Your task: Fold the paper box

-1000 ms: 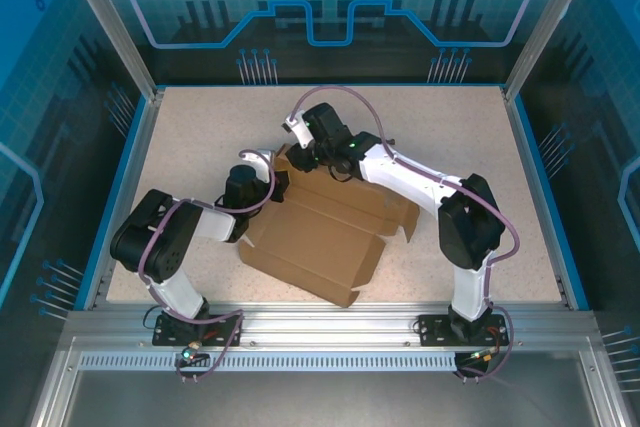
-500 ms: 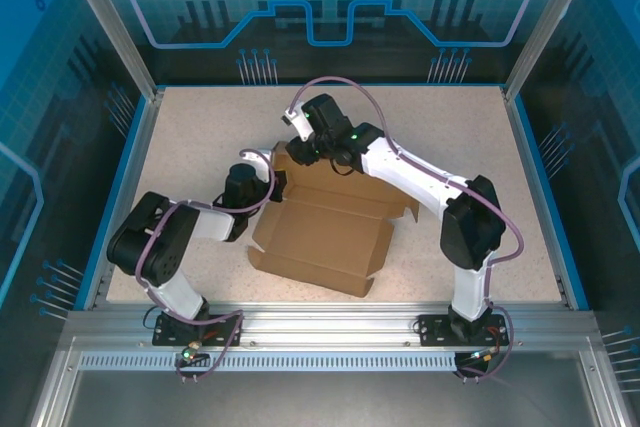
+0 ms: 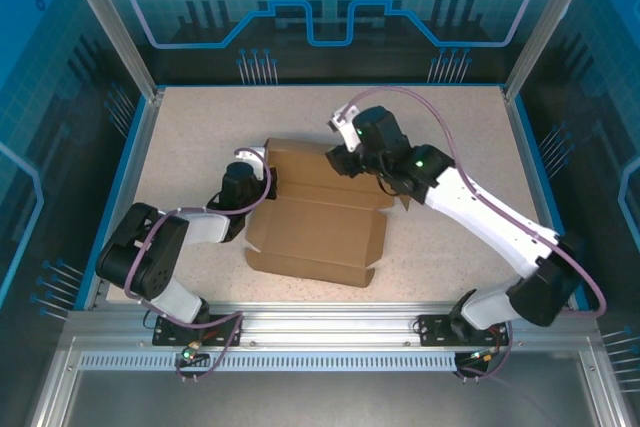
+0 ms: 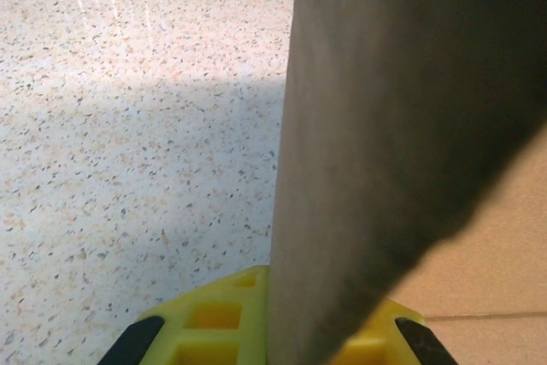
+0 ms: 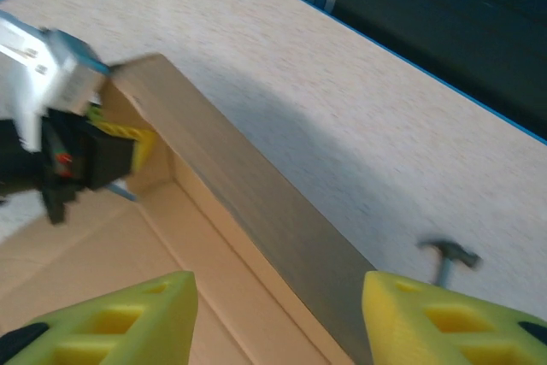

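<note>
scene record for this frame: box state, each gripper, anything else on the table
paper box: partly folded, rear wall raised, mid-table
left gripper: shut on the paper box, pinching a raised panel at its left rear corner
right gripper: open, fingers well above the rear wall, not clamping
hammer: small, lying on the table beyond the rear wall
</note>
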Tool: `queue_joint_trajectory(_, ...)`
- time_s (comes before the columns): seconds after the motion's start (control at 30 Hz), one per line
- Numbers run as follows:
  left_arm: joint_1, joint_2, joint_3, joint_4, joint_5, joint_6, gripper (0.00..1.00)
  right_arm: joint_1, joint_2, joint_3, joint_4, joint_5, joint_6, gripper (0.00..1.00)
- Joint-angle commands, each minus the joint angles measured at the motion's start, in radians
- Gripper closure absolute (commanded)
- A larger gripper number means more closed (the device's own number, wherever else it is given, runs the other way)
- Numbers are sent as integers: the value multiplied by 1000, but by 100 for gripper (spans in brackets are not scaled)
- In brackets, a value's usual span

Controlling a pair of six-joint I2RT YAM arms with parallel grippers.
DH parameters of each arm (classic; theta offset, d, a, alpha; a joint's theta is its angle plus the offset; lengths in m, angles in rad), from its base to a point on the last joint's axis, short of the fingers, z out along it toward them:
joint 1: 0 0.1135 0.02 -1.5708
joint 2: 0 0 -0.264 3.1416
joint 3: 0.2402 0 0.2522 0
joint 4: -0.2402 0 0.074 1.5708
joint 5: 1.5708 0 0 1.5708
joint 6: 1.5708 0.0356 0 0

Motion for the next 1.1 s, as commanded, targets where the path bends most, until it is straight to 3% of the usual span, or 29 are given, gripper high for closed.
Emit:
queue_joint_trajectory(0.0,2,-30,37,-11,-14,4,100,-1,-61,-75,-94,168,10,41)
queue_joint_trajectory(0.23,2,-33,37,-7,-7,-2,100,-29,-46,-160,-90,252,12,39)
queue_joint_trajectory(0.6,2,-44,34,-4,11,-11,100,-99,50,-154,-31,222,-5,43)
queue_joint_trajectory(0.97,2,-40,34,0,23,-20,100,-154,33,-277,202,-192,179,49)
queue_joint_trajectory(1.07,2,-41,33,3,24,-27,100,-168,22,-304,262,-250,200,49)
